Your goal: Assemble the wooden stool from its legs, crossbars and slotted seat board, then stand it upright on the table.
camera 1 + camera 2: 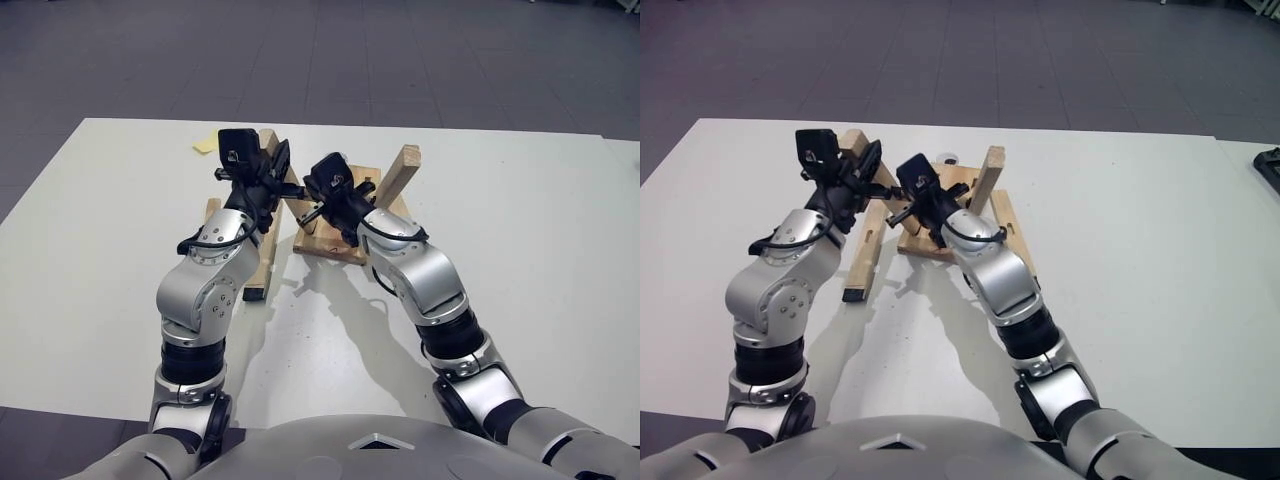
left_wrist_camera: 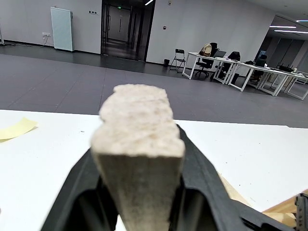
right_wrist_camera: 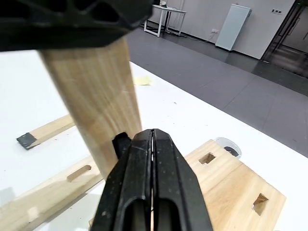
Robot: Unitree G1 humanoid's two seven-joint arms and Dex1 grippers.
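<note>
left gripper (image 1: 268, 170) raised, clamping leg (image 2: 137, 125) | right gripper (image 3: 153, 159) closed, seemingly empty, over seat board (image 3: 231, 187)

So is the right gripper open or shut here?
Shut and empty: the right gripper shows its fingers pressed together along one seam in its wrist view, nothing between them.

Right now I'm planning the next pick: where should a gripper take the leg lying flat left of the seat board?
I'd take the lying leg around mid-length, coming straight down from above, closing across its narrow width. It lies flat with both long edges bare, and its far end is crowded by the left gripper, which is shut on another wooden piece.
</note>
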